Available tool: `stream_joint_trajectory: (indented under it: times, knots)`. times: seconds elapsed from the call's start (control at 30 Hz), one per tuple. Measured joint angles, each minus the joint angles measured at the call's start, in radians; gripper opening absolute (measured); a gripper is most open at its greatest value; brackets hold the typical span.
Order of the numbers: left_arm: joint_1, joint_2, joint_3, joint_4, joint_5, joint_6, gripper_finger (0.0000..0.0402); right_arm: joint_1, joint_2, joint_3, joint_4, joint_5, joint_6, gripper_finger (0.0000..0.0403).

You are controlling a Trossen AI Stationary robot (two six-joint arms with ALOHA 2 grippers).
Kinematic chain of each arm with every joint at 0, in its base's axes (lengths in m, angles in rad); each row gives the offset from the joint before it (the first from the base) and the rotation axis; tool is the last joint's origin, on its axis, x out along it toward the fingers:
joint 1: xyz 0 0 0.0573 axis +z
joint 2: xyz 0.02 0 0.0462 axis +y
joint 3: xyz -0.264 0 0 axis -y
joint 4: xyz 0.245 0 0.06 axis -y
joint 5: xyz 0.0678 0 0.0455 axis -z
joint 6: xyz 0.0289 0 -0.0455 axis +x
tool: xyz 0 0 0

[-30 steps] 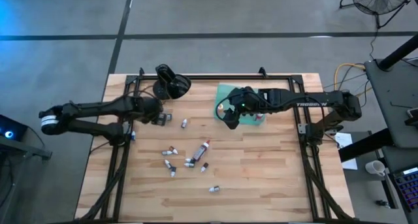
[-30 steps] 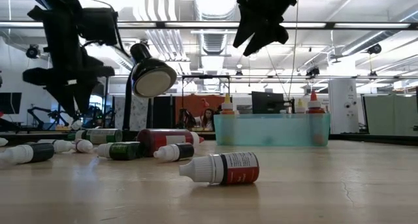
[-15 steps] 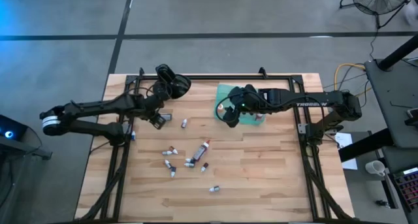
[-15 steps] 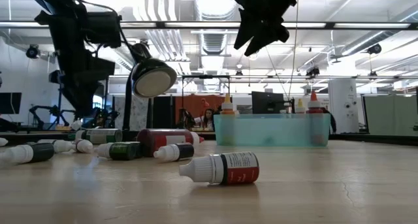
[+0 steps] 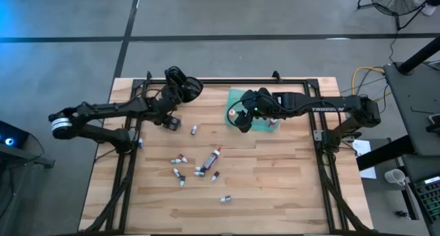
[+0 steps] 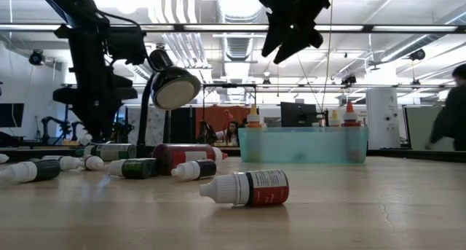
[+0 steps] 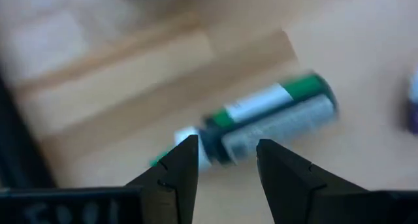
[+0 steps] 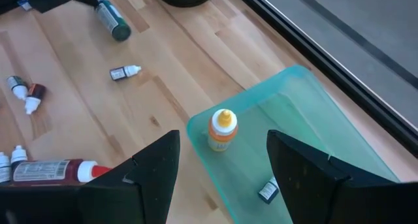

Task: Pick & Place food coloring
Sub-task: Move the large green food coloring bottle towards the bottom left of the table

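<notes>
Several tiny food coloring bottles lie on their sides on the wooden table, among them a green-labelled one (image 7: pixel 268 116), a small white-capped one (image 5: pixel 194 130) and a larger red one (image 5: pixel 212 157). My left gripper (image 7: pixel 225 168) hangs open just above the green-labelled bottle (image 8: pixel 111 18), pointing steeply down, and touches nothing. My right gripper (image 8: pixel 222 178) hovers open and empty above the teal tray (image 8: pixel 307 113). In the tray an orange-capped bottle (image 8: pixel 222 129) stands upright and a dark bottle (image 8: pixel 268 190) lies on its side.
A glossy black rounded object (image 5: pixel 182 88) stands on the table's far side, just beyond my left gripper (image 5: pixel 170 121). A cluster of bottles (image 5: pixel 180 166) lies mid-table and one bottle (image 5: pixel 225 199) lies nearer the front edge. A person shows in the room behind (image 6: pixel 448 111).
My left gripper has gone a little toward the table's right edge and slightly down, ending over the green-labelled bottle, and it has rolled about its own pointing line. The bottles lie where they were.
</notes>
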Motion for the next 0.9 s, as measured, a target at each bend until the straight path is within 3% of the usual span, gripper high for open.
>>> stream_joint_trajectory:
  times: [0.23, 0.43, 0.53, 0.9]
  knots:
    - [0.001, 0.006, -0.006, 0.043, -0.195, -0.035, 0.0129, 0.000, 0.000, -0.010, 0.000, 0.000, 0.004, 0.0224]
    - [0.001, 0.006, -0.035, 0.070, -0.220, -0.060, 0.0129, 0.000, 0.000, -0.013, 0.000, 0.000, 0.012, 0.0224]
    - [0.001, 0.006, -0.063, 0.079, -0.195, -0.109, 0.0129, 0.000, 0.000, -0.013, 0.001, 0.000, 0.016, 0.0224]
    - [0.000, 0.005, -0.127, 0.081, 0.069, -0.236, 0.0129, 0.000, 0.000, -0.013, 0.001, 0.000, 0.016, 0.0224]
